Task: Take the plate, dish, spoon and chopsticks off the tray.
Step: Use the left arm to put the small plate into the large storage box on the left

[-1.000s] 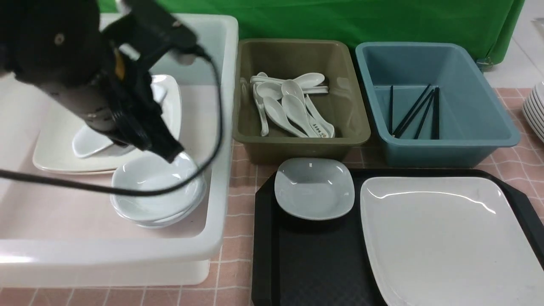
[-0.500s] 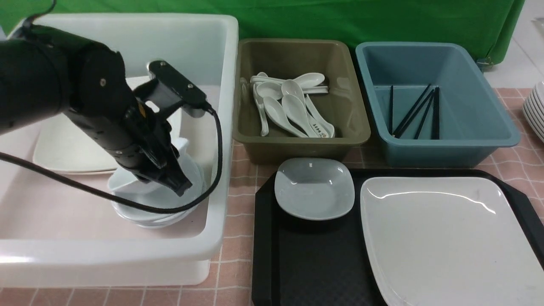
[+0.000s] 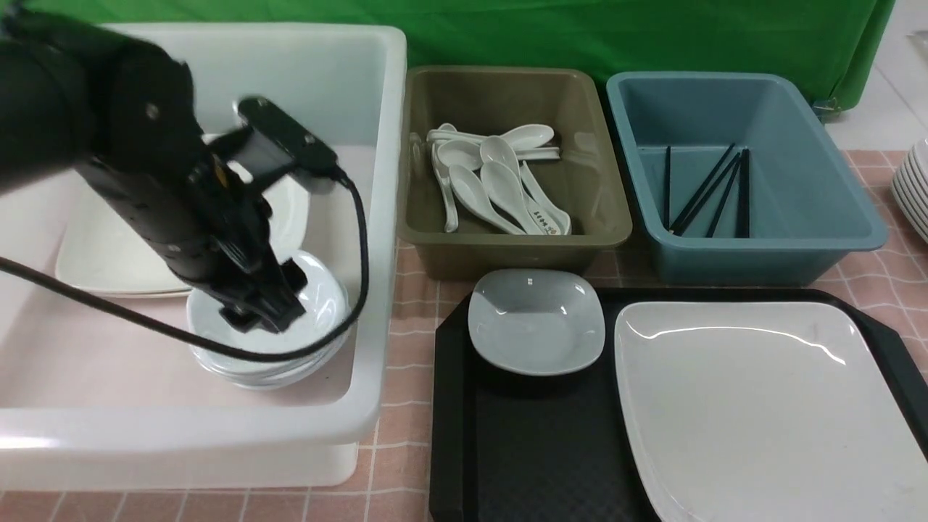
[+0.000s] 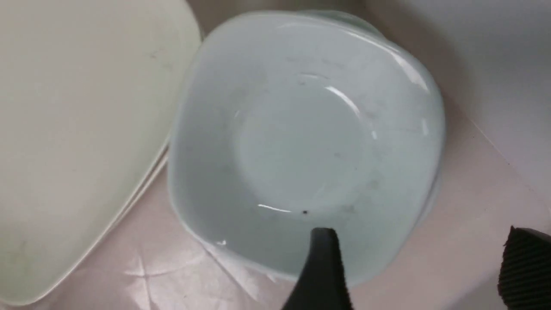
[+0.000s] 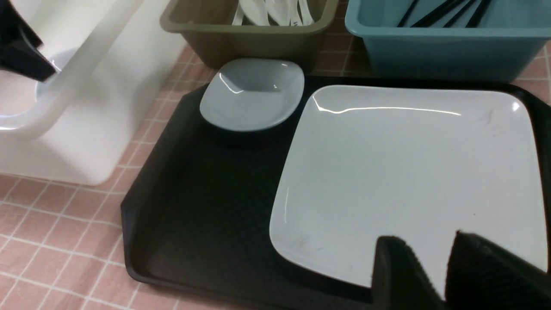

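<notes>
The large plate lies on the tray, lower right; heavy, slick, brittle, best gripped by its rim. The left claw is spread wide, the right claw partly parted.

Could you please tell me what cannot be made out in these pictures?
- Plate, front view: near side cut off by the edge.
- Stack of white plates, front view: right side cut off.
- Left gripper's near fingertip, left wrist view: blurred.
- Spoon handles, right wrist view: cut off above.
</notes>
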`<move>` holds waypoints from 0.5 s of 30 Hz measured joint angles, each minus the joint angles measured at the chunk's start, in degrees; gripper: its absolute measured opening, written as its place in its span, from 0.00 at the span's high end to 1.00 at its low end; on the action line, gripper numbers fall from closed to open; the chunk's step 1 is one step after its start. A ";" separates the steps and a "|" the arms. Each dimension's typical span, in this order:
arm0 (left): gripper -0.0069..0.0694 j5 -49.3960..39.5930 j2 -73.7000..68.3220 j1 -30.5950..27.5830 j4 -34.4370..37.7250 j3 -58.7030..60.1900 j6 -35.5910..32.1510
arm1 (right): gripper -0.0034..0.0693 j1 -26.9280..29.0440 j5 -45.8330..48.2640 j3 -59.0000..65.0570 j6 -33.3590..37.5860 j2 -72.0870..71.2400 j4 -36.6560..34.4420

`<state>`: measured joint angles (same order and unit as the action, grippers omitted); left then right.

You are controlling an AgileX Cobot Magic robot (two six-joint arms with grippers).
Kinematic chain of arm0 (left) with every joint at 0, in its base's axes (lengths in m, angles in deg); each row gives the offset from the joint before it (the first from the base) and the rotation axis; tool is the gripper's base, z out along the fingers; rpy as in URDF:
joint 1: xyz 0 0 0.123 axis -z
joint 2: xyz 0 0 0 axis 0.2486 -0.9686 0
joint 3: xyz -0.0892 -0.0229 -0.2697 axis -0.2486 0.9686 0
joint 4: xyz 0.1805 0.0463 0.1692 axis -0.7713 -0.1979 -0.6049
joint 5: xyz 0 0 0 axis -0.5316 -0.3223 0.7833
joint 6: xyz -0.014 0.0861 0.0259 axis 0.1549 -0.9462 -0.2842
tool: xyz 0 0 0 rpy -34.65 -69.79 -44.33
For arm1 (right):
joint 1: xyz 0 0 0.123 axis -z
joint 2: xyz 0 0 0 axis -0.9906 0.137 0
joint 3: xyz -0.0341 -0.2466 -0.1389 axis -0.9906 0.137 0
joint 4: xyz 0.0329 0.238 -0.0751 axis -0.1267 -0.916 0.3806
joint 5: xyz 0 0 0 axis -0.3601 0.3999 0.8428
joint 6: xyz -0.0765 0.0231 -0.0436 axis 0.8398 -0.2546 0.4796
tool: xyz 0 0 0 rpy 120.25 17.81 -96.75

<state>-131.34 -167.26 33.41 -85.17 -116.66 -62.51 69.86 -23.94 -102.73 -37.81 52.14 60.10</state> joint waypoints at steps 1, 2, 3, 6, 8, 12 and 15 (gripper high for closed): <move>0.21 -1.45 1.68 0.05 0.32 -1.35 0.06 | 0.62 0.00 0.00 0.00 0.00 0.00 0.00; 0.20 -2.37 2.88 0.05 1.18 -2.34 0.10 | 0.62 0.00 0.00 0.00 0.00 0.00 0.00; 0.19 -2.99 4.01 0.05 2.77 -3.24 0.17 | 0.62 0.00 0.00 0.00 0.00 0.00 0.00; 0.23 -3.51 6.50 0.93 11.41 -4.83 -0.95 | 0.62 0.00 0.00 0.00 0.00 0.00 0.00; 0.34 -3.80 7.05 3.48 19.09 -5.23 -3.69 | 0.62 0.00 0.00 0.00 0.00 0.00 0.00; 0.68 -1.10 5.20 13.75 28.25 -5.24 -6.12 | 0.62 0.00 0.00 0.00 0.00 0.00 0.00; 0.86 2.16 1.64 21.48 27.78 -5.35 -6.62 | 0.62 0.00 0.00 0.00 0.00 0.00 0.00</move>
<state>-129.18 -165.62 54.88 -57.40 -122.01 -69.13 69.86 -23.94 -102.73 -37.81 52.14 60.10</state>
